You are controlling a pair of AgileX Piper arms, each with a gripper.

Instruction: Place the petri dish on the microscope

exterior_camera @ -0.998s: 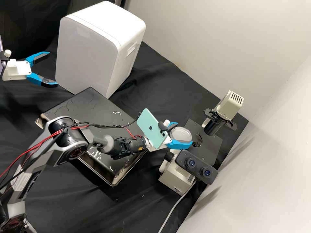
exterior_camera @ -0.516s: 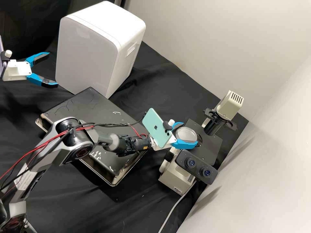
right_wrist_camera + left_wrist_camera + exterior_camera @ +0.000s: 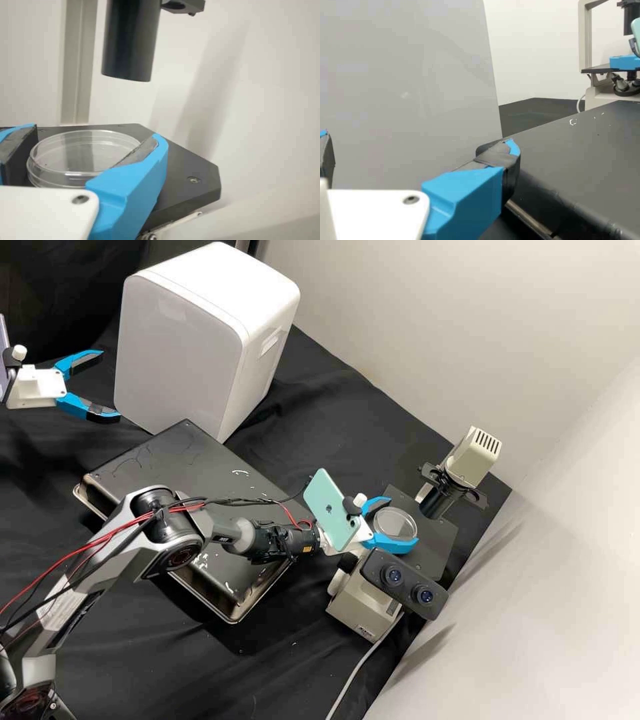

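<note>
A clear round petri dish (image 3: pixel 395 523) sits between the blue fingers of my right gripper (image 3: pixel 403 523), which is shut on it. The dish is over the black stage (image 3: pixel 437 540) of the microscope (image 3: pixel 363 607), below the black condenser tube (image 3: pixel 437 500). In the right wrist view the petri dish (image 3: pixel 80 155) is close above the stage (image 3: pixel 185 170), under the dark tube (image 3: pixel 130 40); I cannot tell if it touches. My left gripper (image 3: pixel 97 385) hangs open far off at the left, beside the white box (image 3: pixel 200 333).
A dark metal tray (image 3: pixel 200 473) lies under the right arm, left of the microscope. The eyepieces (image 3: pixel 407 583) jut out in front of the stage. A pale wall runs close on the right. In the left wrist view, white box (image 3: pixel 405 85) and tray (image 3: pixel 580 165) are near.
The right arm has carried the dish to the right and slightly down, from the stage's near edge to over its middle. The left gripper has barely moved.
</note>
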